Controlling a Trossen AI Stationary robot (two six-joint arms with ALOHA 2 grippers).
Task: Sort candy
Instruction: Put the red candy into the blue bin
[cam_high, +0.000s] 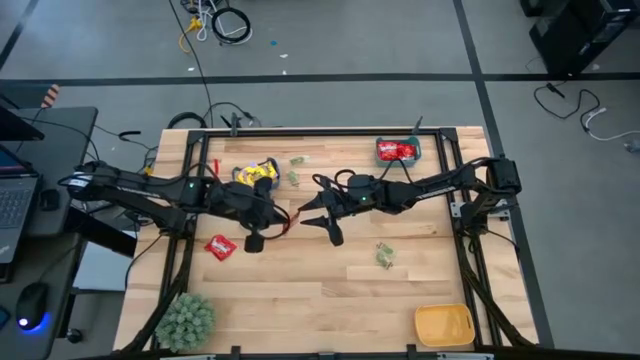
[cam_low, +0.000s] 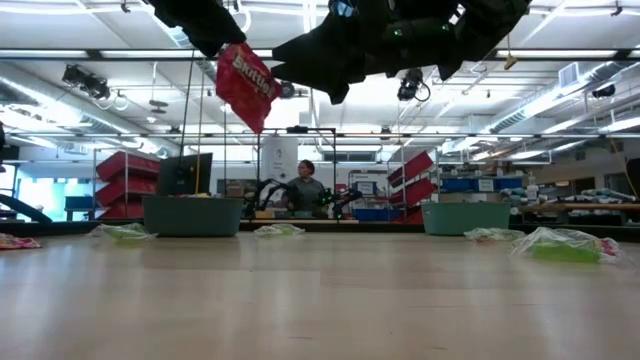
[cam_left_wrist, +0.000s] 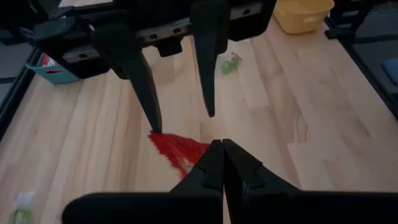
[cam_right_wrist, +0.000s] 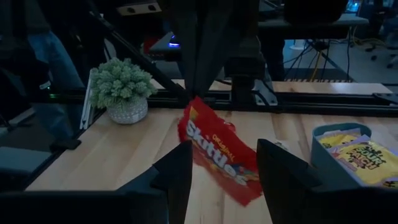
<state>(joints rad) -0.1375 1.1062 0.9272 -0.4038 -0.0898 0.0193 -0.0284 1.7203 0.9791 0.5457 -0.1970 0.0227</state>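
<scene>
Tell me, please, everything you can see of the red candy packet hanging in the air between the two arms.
The red candy packet is a shiny, crinkled flat wrapper with white Skittles lettering. It hangs tilted above the table, pinched at one corner by the shut left gripper. The open right gripper faces it, fingers on either side, not yet touching it.

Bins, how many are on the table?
3 in the high view: a teal bin with red candy, top right; a second teal bin with yellow candy, top left; a yellow bin, bottom right.

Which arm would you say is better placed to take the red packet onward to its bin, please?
Right, probably. The left gripper holds the red packet aloft, while the right gripper faces it open, nearer the bin with red candy.
</scene>
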